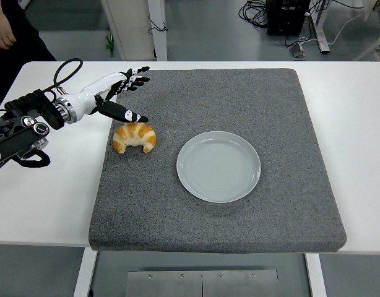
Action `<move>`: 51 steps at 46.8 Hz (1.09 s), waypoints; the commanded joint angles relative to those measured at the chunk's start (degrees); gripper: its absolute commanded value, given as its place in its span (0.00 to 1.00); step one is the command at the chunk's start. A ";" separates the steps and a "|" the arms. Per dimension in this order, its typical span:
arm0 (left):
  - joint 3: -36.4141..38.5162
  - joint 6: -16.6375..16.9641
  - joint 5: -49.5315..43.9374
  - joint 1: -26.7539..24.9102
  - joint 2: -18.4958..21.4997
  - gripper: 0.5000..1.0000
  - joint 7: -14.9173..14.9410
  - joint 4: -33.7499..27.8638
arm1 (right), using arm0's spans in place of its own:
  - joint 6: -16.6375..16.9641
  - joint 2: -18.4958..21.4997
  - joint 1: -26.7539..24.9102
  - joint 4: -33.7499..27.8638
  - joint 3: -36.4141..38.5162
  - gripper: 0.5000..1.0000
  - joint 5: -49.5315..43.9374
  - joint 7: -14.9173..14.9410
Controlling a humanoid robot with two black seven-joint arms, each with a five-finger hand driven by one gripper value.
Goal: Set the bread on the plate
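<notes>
A golden croissant lies on the left part of the grey mat. To its right sits a pale round plate with nothing on it. My left hand comes in from the left and hovers just above and behind the croissant. Its fingers are spread and the thumb points toward the bread; it holds nothing. The right arm does not show.
The mat covers most of the white table. A person in dark clothes stands at the top left corner. Cables and furniture legs lie on the floor beyond the table's far edge.
</notes>
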 commanded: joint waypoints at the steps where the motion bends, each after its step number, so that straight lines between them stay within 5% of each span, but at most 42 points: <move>1: -0.01 0.00 1.78 0.10 0.62 0.89 0.01 -1.45 | 0.01 0.00 0.00 0.00 0.01 1.00 0.00 0.00; 27: 2.71 6.15 12.50 1.33 2.11 0.89 0.71 -5.41 | 0.01 0.00 0.00 0.00 0.01 1.00 0.00 0.00; 51: 5.79 6.33 19.53 1.24 2.46 0.89 2.12 -5.76 | 0.01 0.00 0.00 0.00 -0.07 1.00 0.00 0.00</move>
